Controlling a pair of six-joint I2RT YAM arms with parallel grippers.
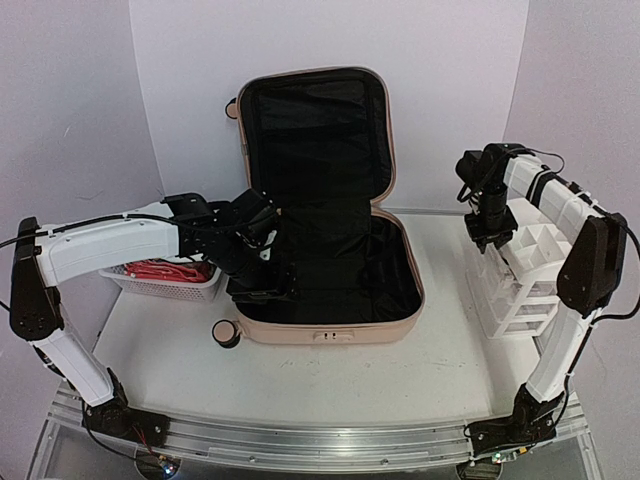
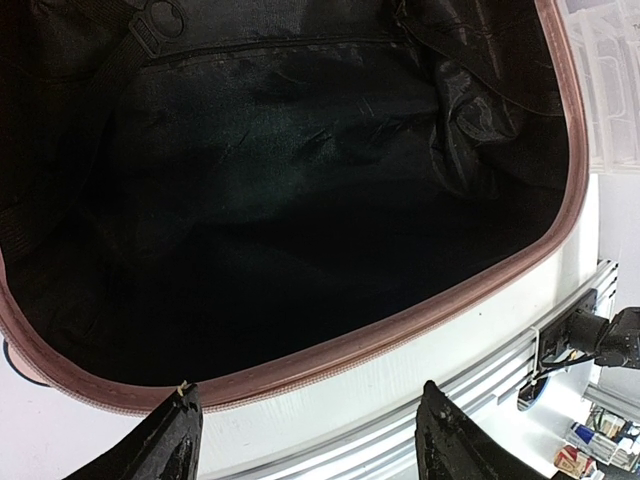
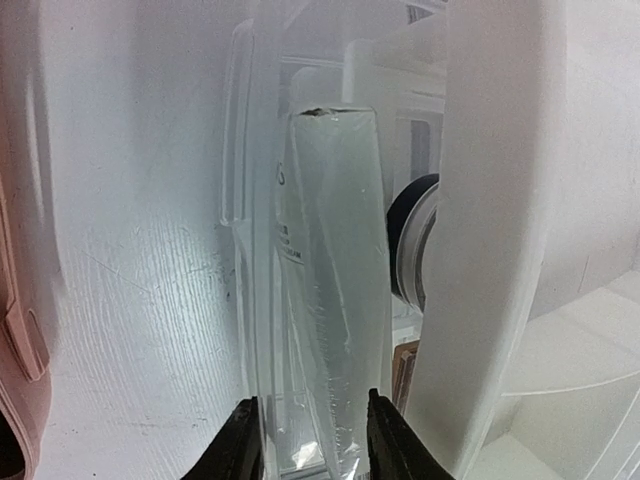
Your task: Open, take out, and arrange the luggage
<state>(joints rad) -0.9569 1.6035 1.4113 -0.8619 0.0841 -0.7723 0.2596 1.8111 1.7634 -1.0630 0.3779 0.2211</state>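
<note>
So your table [image 1: 400,380] is plain white, with pale walls [image 1: 80,100] wrapped around it and a metal rail [image 1: 300,440] along the 6 o'clock edge. The luggage [image 1: 330,330] sits dead centre. It's open, with the lid standing up toward 12 and black lining showing everywhere. There's a white mesh basket [image 1: 165,290] with red stuff in it at 9 o'clock, touching or just beside the case, and a white drawer organizer [image 1: 520,300] at 3.

Your left arm folds in from 9 and dips its wrist into the case's 9 o'clock side. The left gripper [image 2: 308,400] is spread wide over the lining, holding nothing.

Your right arm arches over the organizer with the right gripper [image 3: 312,405] pointing straight down. Its fingers sit on either side of a clear packet [image 3: 330,250] in a compartment, and I can't tell if they're pinching it or not.
</note>
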